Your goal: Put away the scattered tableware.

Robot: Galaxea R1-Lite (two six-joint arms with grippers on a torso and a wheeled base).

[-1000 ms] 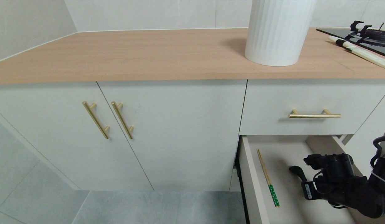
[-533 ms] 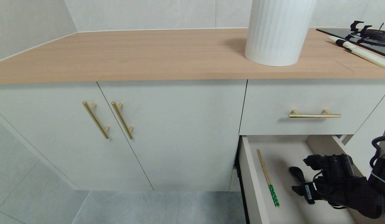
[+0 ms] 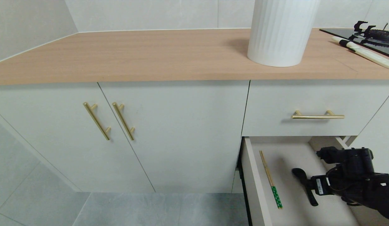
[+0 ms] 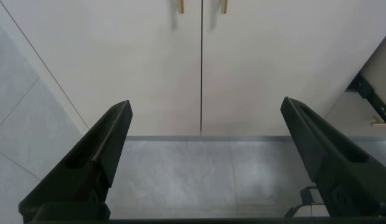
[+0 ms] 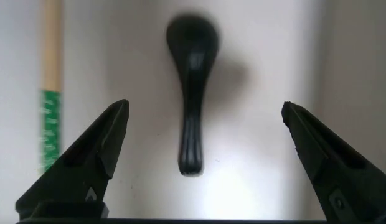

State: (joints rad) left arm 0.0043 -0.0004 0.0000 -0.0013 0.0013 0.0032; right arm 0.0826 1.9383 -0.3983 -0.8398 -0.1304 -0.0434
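**A:** Counter first: we see a wooden top [image 3: 134, 53] across the upper frame. Pale doors [image 3: 169, 135] sit under it, and a white canister [image 3: 280, 34] stands at upper right.

**B:** Agreed. At lower right we have the open drawer [image 3: 249, 175], below a shut one [image 3: 316, 100].

**A:** Our right gripper [image 5: 204, 109] hangs over the open drawer's floor, fingers spread wide, pinching nothing. Our left gripper [image 4: 204, 106] is spread too, and it faces the doors.

**B:** Now the tableware. A knife [image 3: 364, 51] lies on the counter at far upper right, beside the stove [image 3: 373, 34]. Chopsticks [image 3: 270, 179] lie near the drawer wall on the frame's left. The spoon [image 3: 305, 185] lies free on the drawer floor between our right fingers, touching neither.

**A:** So we judge the spoon and chopsticks stowed, and the knife still to do.

**B:** What could go wrong from here?

**A:** If we back out at a slant, a finger could sweep the spoon along. If we rise too close to the cabinet, our wrist could knock the handle [image 3: 317, 116] overhead. If we push the drawer in too early, we would trap our own arm.
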